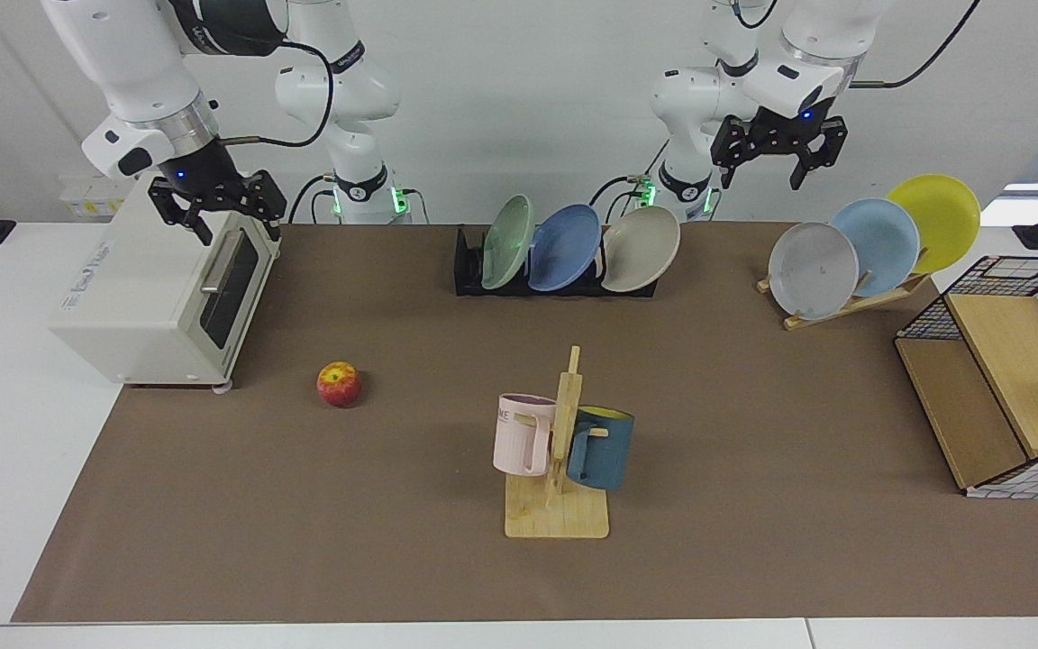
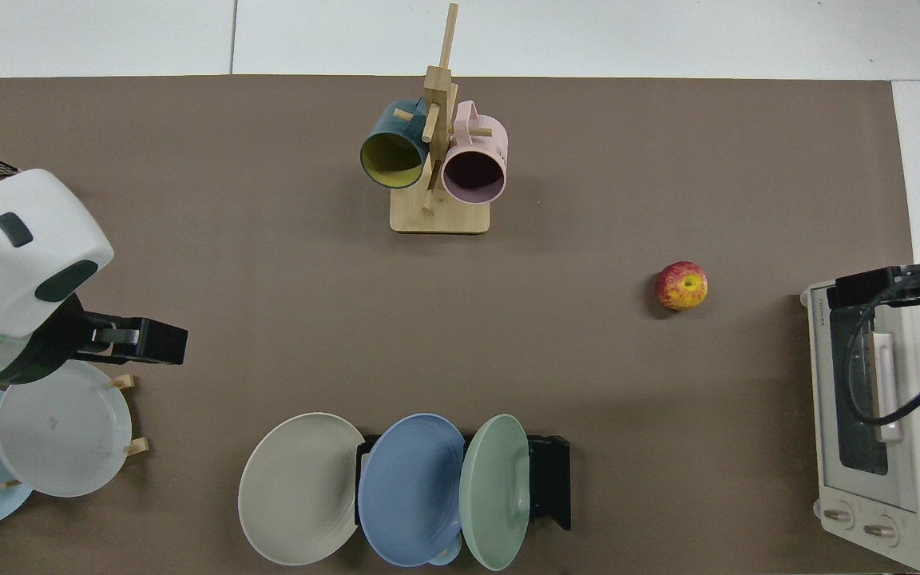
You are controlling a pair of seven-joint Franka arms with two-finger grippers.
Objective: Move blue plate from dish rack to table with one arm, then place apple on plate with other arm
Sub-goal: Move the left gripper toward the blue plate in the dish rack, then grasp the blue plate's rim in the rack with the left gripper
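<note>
The blue plate (image 1: 564, 248) (image 2: 410, 487) stands on edge in the middle slot of the black dish rack (image 1: 465, 270) (image 2: 552, 479), between a green and a beige plate. The apple (image 1: 339, 385) (image 2: 681, 285) lies on the brown table (image 1: 303, 541) by itself. My left gripper (image 1: 758, 176) (image 2: 144, 342) hangs open and empty high above the table's back, between the rack and the wooden plate stand. Over the toaster oven's top front edge, my right gripper (image 1: 238, 230) (image 2: 867, 289) waits open, holding nothing.
A toaster oven (image 1: 159, 288) sits near the apple. A mug tree (image 1: 559, 451) holds a pink and a dark blue mug at mid-table. A wooden stand (image 1: 852, 302) carries grey, pale blue and yellow plates. A wire basket (image 1: 1006, 361) stands at the table's end.
</note>
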